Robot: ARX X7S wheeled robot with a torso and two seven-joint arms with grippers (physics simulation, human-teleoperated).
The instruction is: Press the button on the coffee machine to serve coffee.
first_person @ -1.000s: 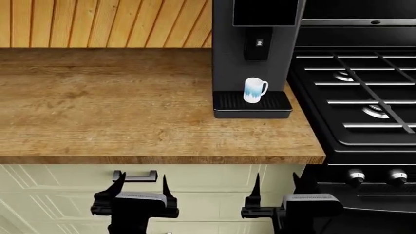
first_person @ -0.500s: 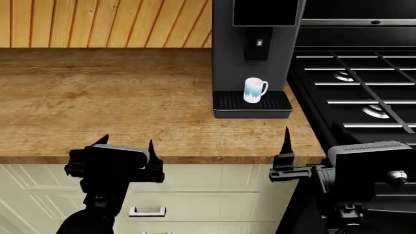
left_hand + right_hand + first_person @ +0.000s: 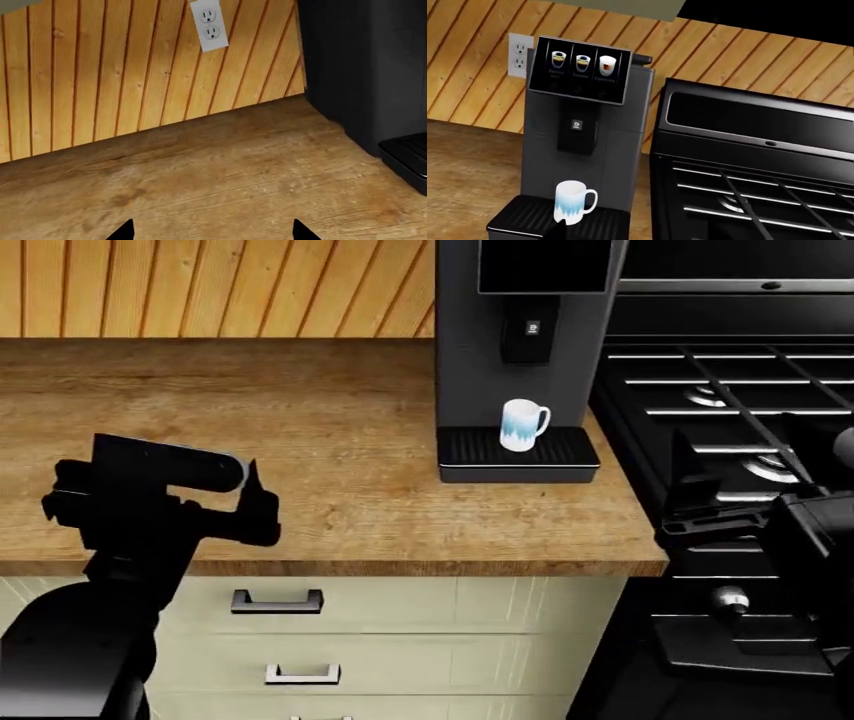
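Observation:
The coffee machine stands at the back of the wooden counter, next to the stove. Its tiny square button sits on the black spout block under the screen, and it also shows in the right wrist view. A white and blue mug stands on the ribbed drip tray. My left gripper is open and empty over the counter's front left, far from the machine. My right gripper is open and empty over the stove's front, to the right of the machine. One right fingertip shows below the mug.
A black gas stove with grates and knobs adjoins the counter on the right. A wood-panelled wall with a white outlet runs behind. Cream drawers with handles lie under the counter's front edge.
Both arms have risen from below the counter's edge. The left gripper moved up and left over the counter, the right gripper up and right over the stove. Mug and machine are unmoved.

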